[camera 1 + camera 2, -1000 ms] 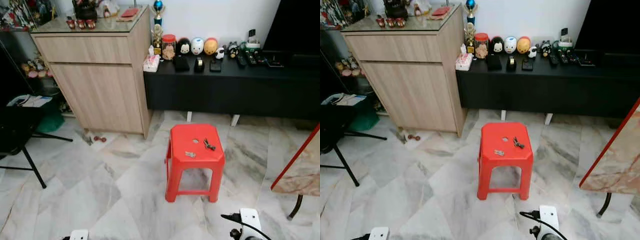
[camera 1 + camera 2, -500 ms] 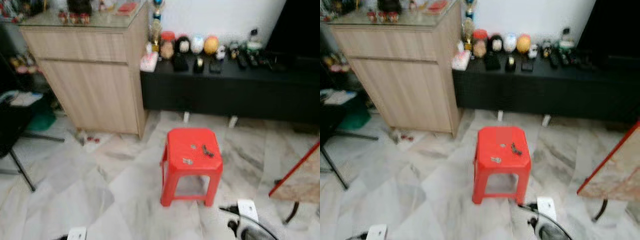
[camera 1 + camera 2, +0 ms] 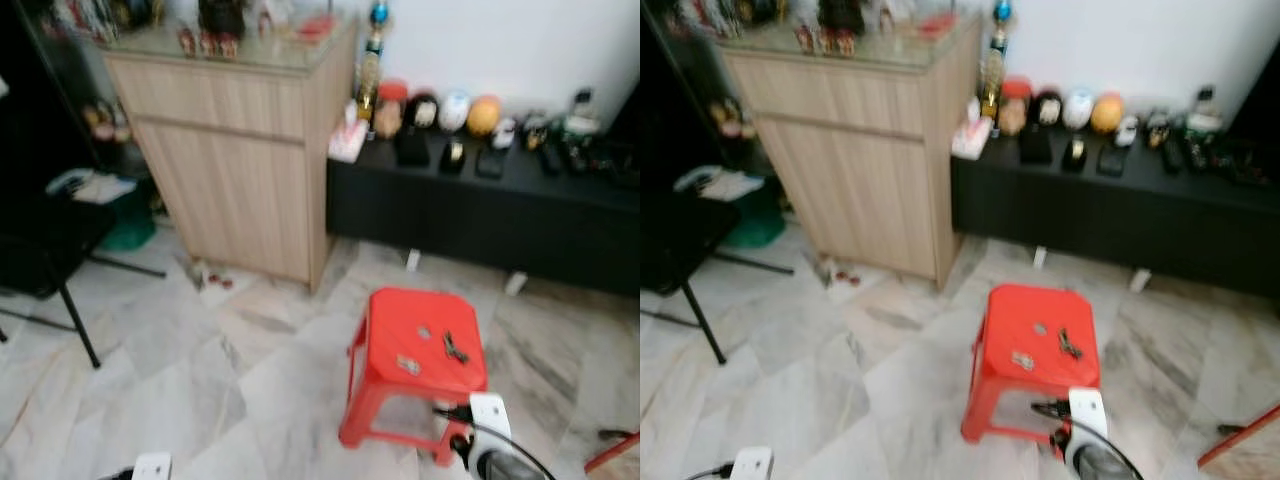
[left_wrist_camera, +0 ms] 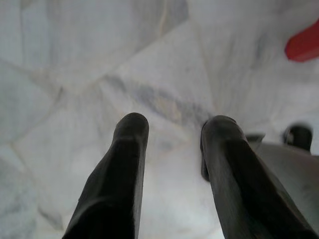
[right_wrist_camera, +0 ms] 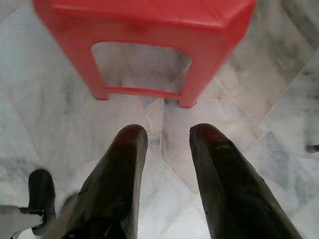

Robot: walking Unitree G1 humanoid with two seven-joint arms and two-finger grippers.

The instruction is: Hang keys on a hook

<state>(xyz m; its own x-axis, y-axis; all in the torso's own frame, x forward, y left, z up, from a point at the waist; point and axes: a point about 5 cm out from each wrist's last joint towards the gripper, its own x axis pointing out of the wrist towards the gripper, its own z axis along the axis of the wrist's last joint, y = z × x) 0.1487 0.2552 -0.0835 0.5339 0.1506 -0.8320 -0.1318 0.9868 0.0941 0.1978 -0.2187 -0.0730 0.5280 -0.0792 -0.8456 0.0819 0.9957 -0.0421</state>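
Observation:
A dark bunch of keys [image 3: 455, 347] lies on the seat of a red plastic stool [image 3: 395, 330] on the marble floor, with a small silver piece [image 3: 408, 365] beside it. My right gripper [image 5: 167, 133] hangs low just in front of the stool, open and holding nothing, pointing at the floor by the stool's legs [image 5: 185, 94]. My left gripper [image 4: 172, 124] hangs open over bare marble, well to the left of the stool. The head views are blurred.
A tall wooden cabinet [image 3: 240, 150] stands at the back left, joined by a low black bench [image 3: 480, 210] carrying small figures and remotes. A black chair [image 3: 40, 250] is at the far left. A red-edged table corner [image 3: 612, 455] shows at the bottom right.
The whole picture has shifted, so the camera has turned left and moved nearer. The stool now sits lower and further right, next to my right wrist. The keys lie where they were.

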